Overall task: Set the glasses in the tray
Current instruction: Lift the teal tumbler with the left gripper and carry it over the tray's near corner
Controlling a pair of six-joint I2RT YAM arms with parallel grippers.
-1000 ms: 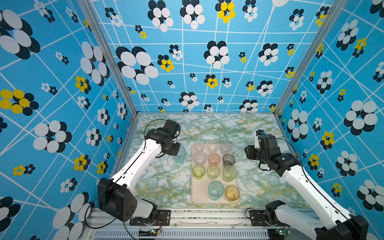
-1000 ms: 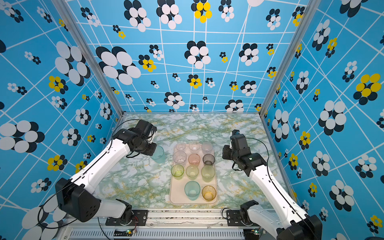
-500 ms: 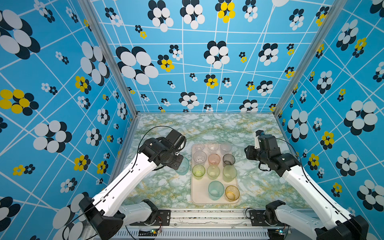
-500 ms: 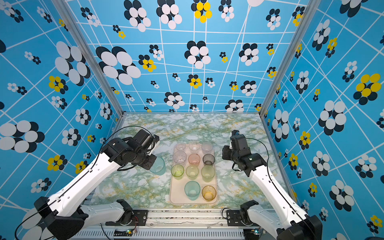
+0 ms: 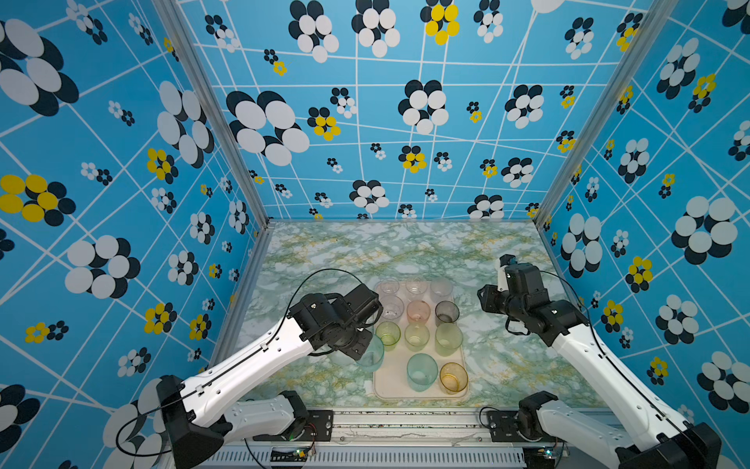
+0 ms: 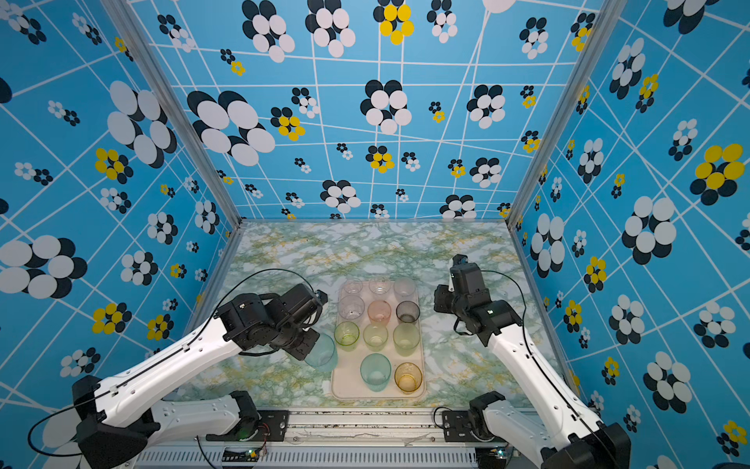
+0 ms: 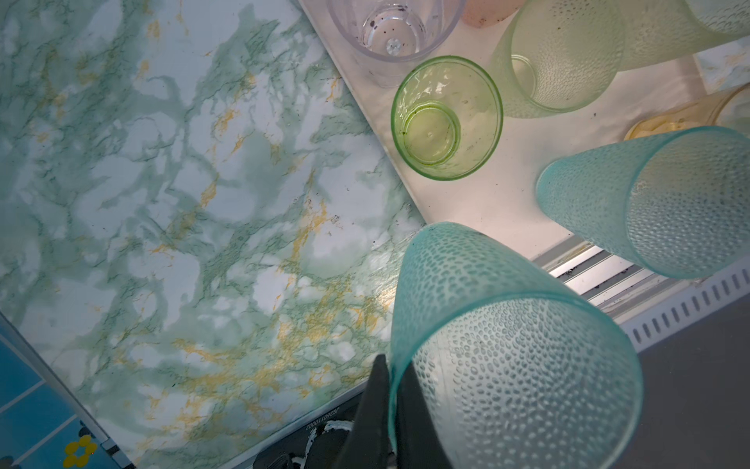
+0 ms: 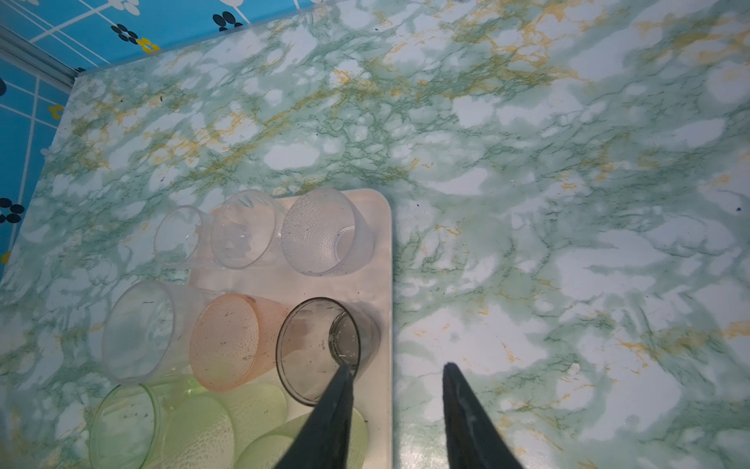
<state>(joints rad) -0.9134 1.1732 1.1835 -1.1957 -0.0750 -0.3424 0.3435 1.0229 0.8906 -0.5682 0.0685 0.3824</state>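
Midway across the table (image 5: 324, 251), we see the tray (image 5: 389, 385) holding eleven glasses (image 5: 422, 371) upright. At its eight o'clock edge, our left gripper (image 7: 393, 373) is clamped on the rim of a teal tumbler (image 5: 371, 355). At three o'clock, our right gripper (image 8: 397, 367) hangs spread apart, gripping nothing.

Left claw (image 7: 391, 367) pinched tight and angled downward; right claw (image 8: 397, 367) partly parted, pointing downward.
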